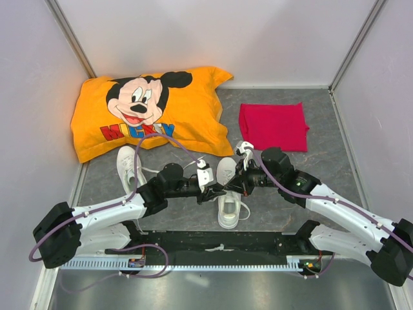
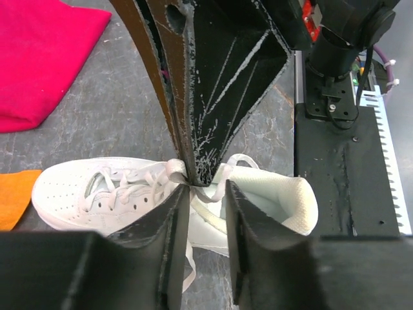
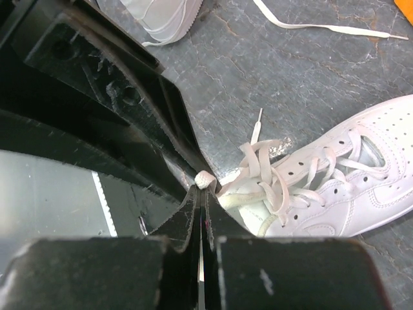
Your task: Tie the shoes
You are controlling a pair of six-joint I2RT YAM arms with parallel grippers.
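Shoes [image 1: 227,194]: found sole-down on the grey table [image 1: 322,177], well apart. Worked shoe [image 2: 90,194] placed in the middle between both arms, heel toward the bases. Second shoe [image 1: 128,166] left off to the left, just beside the orange pillow [image 1: 148,110], with a loose lace [image 3: 322,27] trailed over bare table. Pinched fully together on a strand of lace [image 3: 258,161] with the right gripper [image 3: 201,201], close above the top eyelets. Probably held so to keep the strand lifted and taut, as an anchor for the knot. Set opposite with the left gripper [image 2: 206,216], jaws narrow but not touching, astride the same white strand just under the right fingertip. Nothing seen clamped in them yet. Judged as a handover or a loop-forming step, with no knot made so far. Noted very little room at the tongue, with both sets of fingers nearly touching over the shoe's opening. Found open table to the right of the worked shoe and ahead toward the red cloth [image 1: 273,126], likely enough for drawing lace outward. Found less on the near side, bounded by the black base plate [image 1: 219,242], and on the left, crowded by the second shoe and the pillow.
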